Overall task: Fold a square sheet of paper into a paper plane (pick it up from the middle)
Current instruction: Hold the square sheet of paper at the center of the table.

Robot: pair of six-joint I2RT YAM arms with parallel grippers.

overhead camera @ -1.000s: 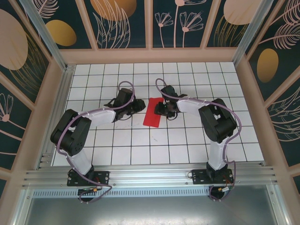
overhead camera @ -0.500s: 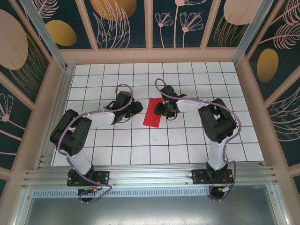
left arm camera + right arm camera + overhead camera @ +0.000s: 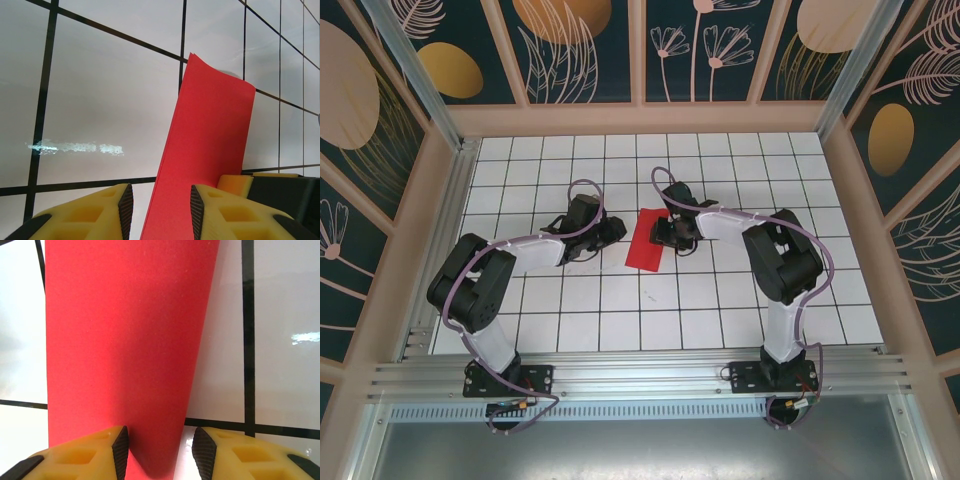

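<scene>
You had the red paper [image 3: 645,240] lying near the middle of the white gridded desk [image 3: 620,300]. It was a narrow upright rectangle rather than a full square, and it sat between your two arms.

Your left claw [image 3: 616,228] sat low, just beside the paper's left edge. Your right claw [image 3: 660,233] was at the paper's right edge, facing the left one across the strip.

From the left wrist, the left claw [image 3: 161,205] stood partly open. Its yellow fingers [image 3: 100,215] were apart and the paper [image 3: 210,130] ran up through the gap between them. A sliver of desk showed between the paper and the left-hand finger, so nothing was pinched. The paper's far end looked slightly lifted and threw a soft shadow. At its right edge you could see a yellow finger [image 3: 234,183] of the right claw.

From the right wrist, the right claw [image 3: 160,440] was also partly open. The paper [image 3: 125,340] passed between its jaws. It met or nearly met the left-hand finger, but bare desk showed beside the right-hand finger. That claw was not clamping it either.
</scene>
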